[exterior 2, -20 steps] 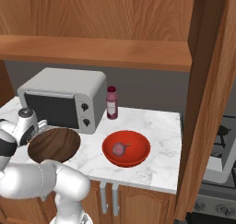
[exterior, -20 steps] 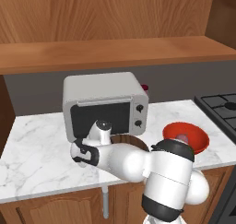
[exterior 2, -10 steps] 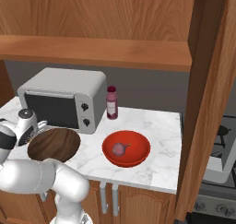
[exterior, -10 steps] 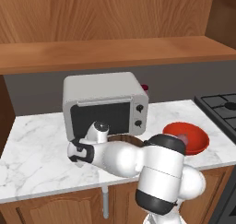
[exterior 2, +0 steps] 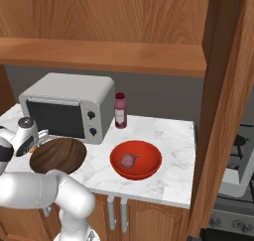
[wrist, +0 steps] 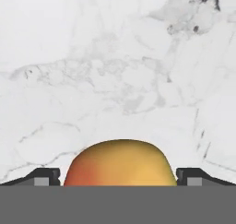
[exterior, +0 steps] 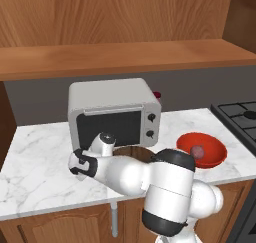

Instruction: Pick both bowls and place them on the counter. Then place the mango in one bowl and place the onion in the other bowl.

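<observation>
On the white marble bench (wrist: 115, 57) the mango (wrist: 120, 163) lay between the spread tips of my pincer (wrist: 119, 177), not yet pinched; I judged it light, smooth and slippery, best taken across its plump middle.

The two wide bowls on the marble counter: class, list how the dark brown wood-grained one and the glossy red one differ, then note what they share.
Colour and finish: the dark brown wood-grained bowl looks matt and streaked; the glossy red bowl shines. Contents: the red bowl holds the round purplish-red onion; the brown bowl is empty. Place: the brown bowl sits in front of the grey microwave, the red bowl beside it, nearer the stove. Shared: both are wide, shallow, upright, resting on the white marble counter.
</observation>
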Robot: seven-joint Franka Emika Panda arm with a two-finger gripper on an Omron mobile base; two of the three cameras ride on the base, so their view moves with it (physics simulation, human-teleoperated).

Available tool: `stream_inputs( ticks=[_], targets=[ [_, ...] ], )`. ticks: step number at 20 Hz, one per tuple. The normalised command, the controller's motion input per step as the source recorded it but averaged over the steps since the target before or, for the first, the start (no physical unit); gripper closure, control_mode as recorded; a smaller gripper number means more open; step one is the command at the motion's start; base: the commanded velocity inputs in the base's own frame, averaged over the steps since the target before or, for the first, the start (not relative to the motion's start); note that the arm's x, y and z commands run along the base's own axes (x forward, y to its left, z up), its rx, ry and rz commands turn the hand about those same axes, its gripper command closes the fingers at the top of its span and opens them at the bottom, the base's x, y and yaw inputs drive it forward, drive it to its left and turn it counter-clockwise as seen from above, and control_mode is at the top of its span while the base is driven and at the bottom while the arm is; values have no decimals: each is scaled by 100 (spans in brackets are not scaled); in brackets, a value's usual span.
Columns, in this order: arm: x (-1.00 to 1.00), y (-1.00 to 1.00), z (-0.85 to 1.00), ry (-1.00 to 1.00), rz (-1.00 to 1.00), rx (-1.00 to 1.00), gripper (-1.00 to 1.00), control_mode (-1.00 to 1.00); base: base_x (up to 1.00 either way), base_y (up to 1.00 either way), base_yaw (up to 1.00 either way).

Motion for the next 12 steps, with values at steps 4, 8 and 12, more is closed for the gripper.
stream_inputs(
  ticks=[4, 8, 12],
  targets=[
    [9, 20, 0, 9, -8, 3, -100, -100, 0, 0, 0],
    [7, 18, -1, 13, -9, 2, 100, -100, 0, 0, 0],
    [6, 20, -1, 16, -11, 1, 100, -100, 0, 0, 0]
  ],
)
